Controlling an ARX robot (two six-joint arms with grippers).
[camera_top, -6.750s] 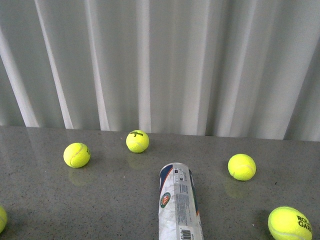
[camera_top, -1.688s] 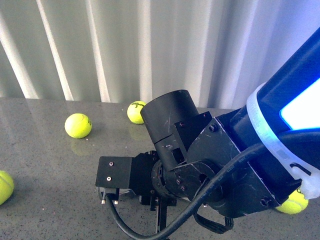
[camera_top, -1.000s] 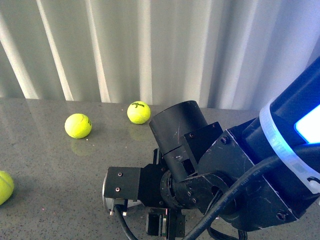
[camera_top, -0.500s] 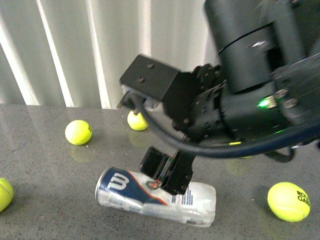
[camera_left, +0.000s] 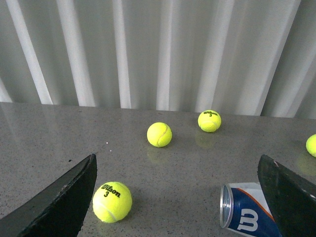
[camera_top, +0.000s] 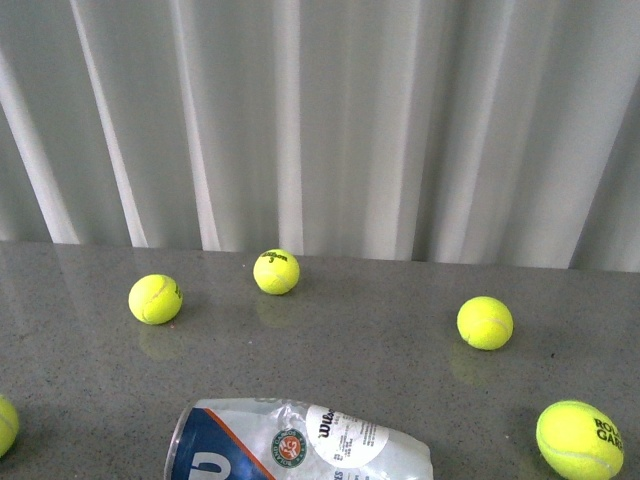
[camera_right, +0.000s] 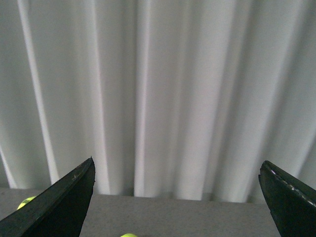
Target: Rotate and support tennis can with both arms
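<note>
Tennis can point(camera_top: 300, 452) is down on its side on the grey surface point(camera_top: 350, 350), close in front of the robot, with its long axis across the front view. The metal-rimmed end points to the robot's left, the dented clear end to its right. Label faces up: navy with part of a white W, a round emblem, a white Wilson patch. The can's lower edge is cut off by the frame. It touches no ball.

Five yellow-green balls in the front view:
- left-rear ball point(camera_top: 155, 299)
- centre-rear ball point(camera_top: 276, 271), near the curtain point(camera_top: 330, 120)
- right ball point(camera_top: 485, 323)
- lettered ball point(camera_top: 579, 440), near the can's dented end but apart
- edge ball point(camera_top: 3, 425), mostly cut off at far left

Left claw point(camera_left: 176, 163): spread wide, gripping nothing. Its black fingers point(camera_left: 57, 205) frame the left wrist view. That view shows the can's rim end and the W; one finger hides the rest. A ball marked 3 point(camera_left: 112, 201) sits near the other finger.

Right claw point(camera_right: 176, 165): spread wide, gripping nothing. It faces the curtain, above a thin strip of surface with slivers of two balls.
</note>
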